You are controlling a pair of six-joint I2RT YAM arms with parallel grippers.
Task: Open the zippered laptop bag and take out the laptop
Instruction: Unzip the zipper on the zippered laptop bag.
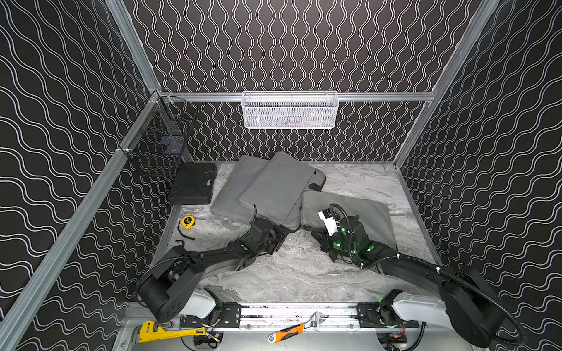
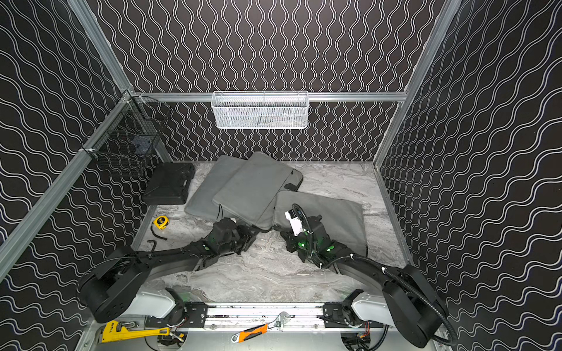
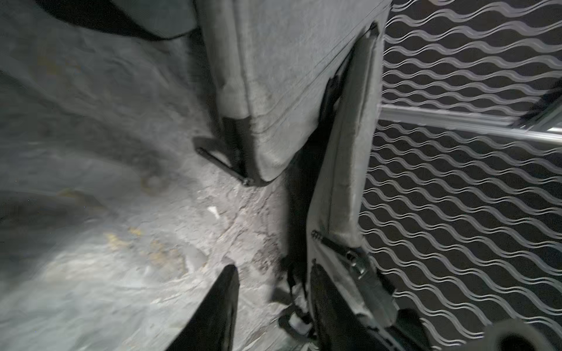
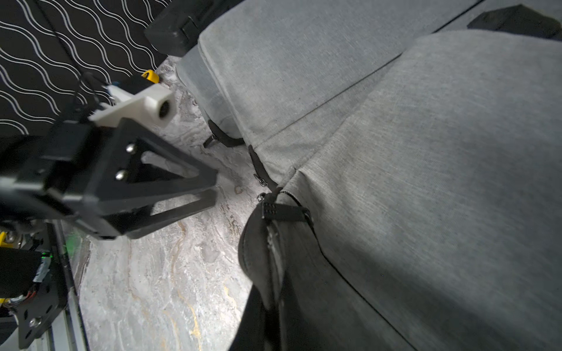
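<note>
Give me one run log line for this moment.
left hand: open, near zipper pull | right hand: shut at laptop bag corner | laptop: not in view

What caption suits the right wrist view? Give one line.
Right gripper pinches the laptop bag by a corner; left gripper near its zipper pull.

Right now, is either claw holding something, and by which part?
The right claw is shut on the nearest grey laptop bag, at the corner toward the left claw, which holds nothing.
</note>
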